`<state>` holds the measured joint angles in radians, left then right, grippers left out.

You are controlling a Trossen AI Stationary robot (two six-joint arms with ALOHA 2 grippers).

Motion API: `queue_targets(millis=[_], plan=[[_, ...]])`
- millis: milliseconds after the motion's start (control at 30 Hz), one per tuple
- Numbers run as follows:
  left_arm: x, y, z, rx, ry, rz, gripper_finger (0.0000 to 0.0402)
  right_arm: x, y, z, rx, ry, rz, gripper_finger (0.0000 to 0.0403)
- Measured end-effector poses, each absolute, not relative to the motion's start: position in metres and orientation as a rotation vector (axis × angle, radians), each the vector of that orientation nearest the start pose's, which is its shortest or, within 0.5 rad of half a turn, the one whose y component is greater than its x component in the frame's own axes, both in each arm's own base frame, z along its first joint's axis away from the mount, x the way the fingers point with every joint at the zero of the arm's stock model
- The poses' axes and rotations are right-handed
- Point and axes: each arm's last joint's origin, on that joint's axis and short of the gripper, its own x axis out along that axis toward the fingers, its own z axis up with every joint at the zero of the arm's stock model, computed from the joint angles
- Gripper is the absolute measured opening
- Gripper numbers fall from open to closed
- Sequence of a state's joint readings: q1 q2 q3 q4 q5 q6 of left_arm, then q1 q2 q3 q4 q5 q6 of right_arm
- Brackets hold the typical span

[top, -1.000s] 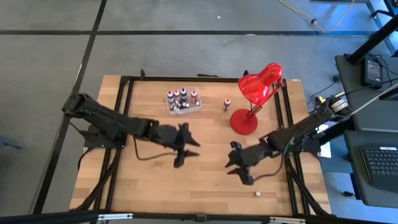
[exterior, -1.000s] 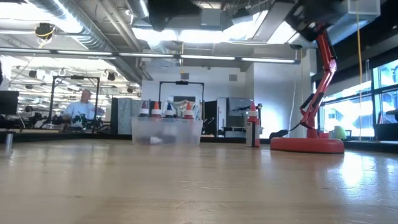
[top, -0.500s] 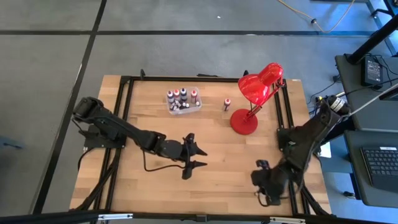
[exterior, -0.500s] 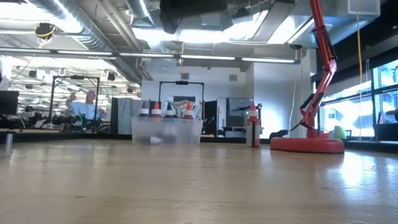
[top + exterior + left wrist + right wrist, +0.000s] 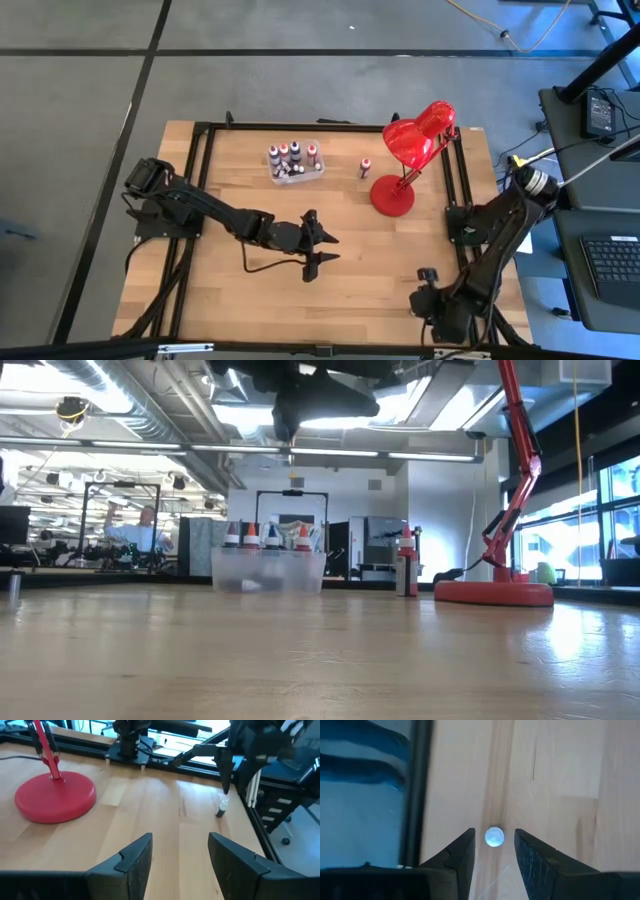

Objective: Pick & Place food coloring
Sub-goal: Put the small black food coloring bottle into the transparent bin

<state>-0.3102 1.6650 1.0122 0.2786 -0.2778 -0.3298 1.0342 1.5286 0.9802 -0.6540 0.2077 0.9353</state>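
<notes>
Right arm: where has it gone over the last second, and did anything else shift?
The right end effector swung from mid-table to the near right corner and now hangs, open, over a lone bottle standing there. The left end effector edged rightward, open and empty. The clear box, the lamp and the bottle beside it stayed put.

Bottles [image 5: 293, 160] upright in box, one [image 5: 365, 167] beside lamp, one [image 5: 222, 808] near table edge

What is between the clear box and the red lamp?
One small bottle stands alone on the table between the box and the lamp, touching neither; the high view shows it.
</notes>
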Motion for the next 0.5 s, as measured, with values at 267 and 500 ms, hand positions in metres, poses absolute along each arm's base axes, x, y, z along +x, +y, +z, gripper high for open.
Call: queue_targets(millis=[267,500], plan=[[0.350,-0.104,0.229,-0.216,0.366,0.026,0.0189,0.155,0.249,0.176,0.034,1.252,0.176,0.0140],[0.350,-0.104,0.229,-0.215,0.367,0.026,0.0187,0.157,0.253,0.163,0.008,1.275,0.155,0.0140]])
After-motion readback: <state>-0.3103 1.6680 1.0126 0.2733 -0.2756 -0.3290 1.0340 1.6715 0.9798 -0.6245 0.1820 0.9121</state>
